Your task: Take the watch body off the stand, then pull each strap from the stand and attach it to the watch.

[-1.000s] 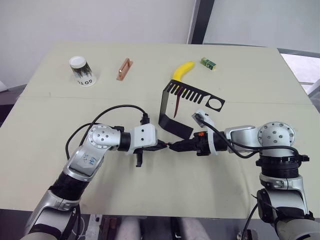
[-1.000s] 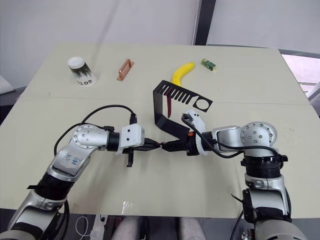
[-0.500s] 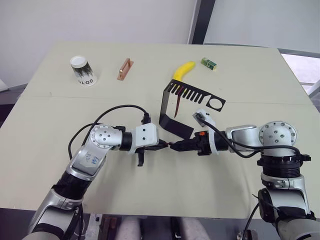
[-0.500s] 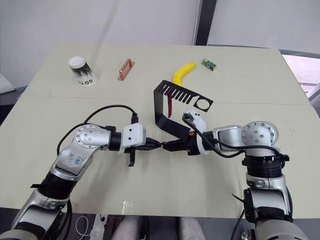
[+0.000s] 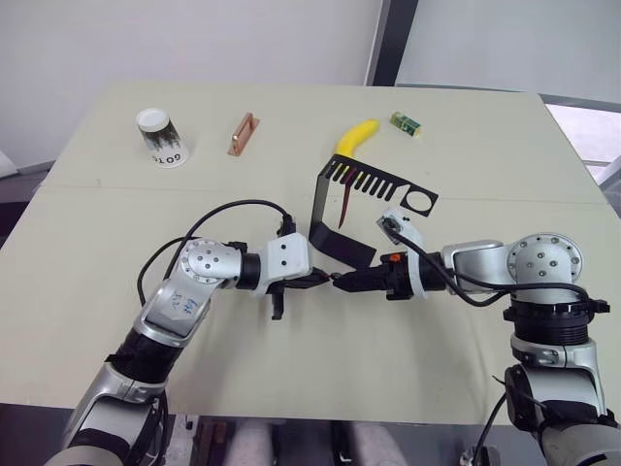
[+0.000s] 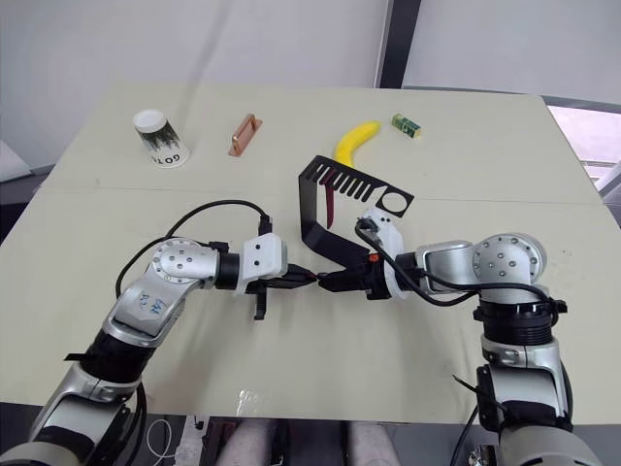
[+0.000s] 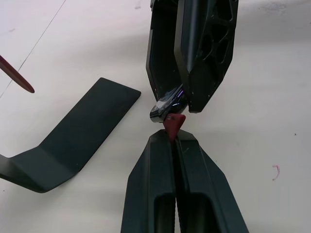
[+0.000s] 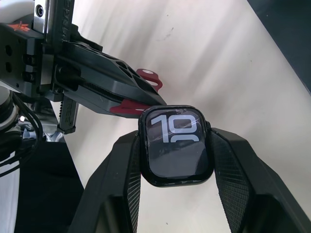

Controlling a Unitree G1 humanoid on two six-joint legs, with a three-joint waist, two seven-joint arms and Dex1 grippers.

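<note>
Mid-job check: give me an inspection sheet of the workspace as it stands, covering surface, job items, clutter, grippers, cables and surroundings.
Surface: pale table, seam across it.
Job's things: watch body off the stand, face showing digits; one strap meets the body's edge; second strap hangs from the stand's comb.
Clutter: cup, copper bar, banana, green block, all at the far side.
Grippers: left gripper shut on the strap; right gripper shut on the watch body; tips nearly touch.
Cables: black cable loops over the left arm; another along the right forearm.
Surroundings: white wall, dark post.
</note>
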